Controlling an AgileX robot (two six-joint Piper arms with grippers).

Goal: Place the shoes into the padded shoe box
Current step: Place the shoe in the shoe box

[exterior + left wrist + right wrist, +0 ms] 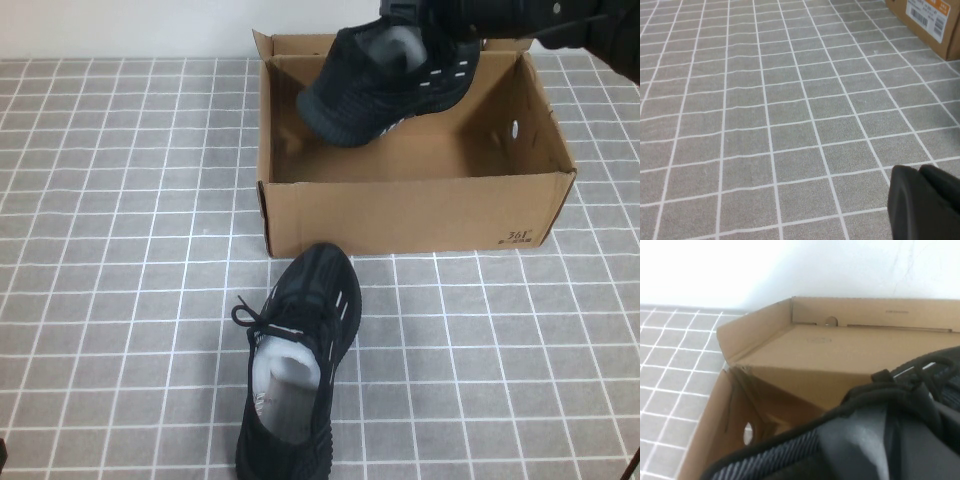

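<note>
1. Left gripper (925, 200): hovering low over the grey tiled mat (120, 250), fingers pressed together, holding nothing.
2. Second shoe (295, 370): lying on the mat just before the shoe box (410, 210).
3. Right gripper (450, 20): clamping the first shoe (385, 85), hanging tilted over the box's back part.

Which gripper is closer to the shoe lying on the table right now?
Hard to call. The right gripper holds the other shoe over the box. The left gripper hovers above bare mat; the shoe on the table is outside its view.

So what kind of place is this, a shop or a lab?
Probably a lab tabletop: grey grid mat, plain white wall, shoe box. Right gripper holds one shoe over it; left gripper hovers above the mat.
</note>
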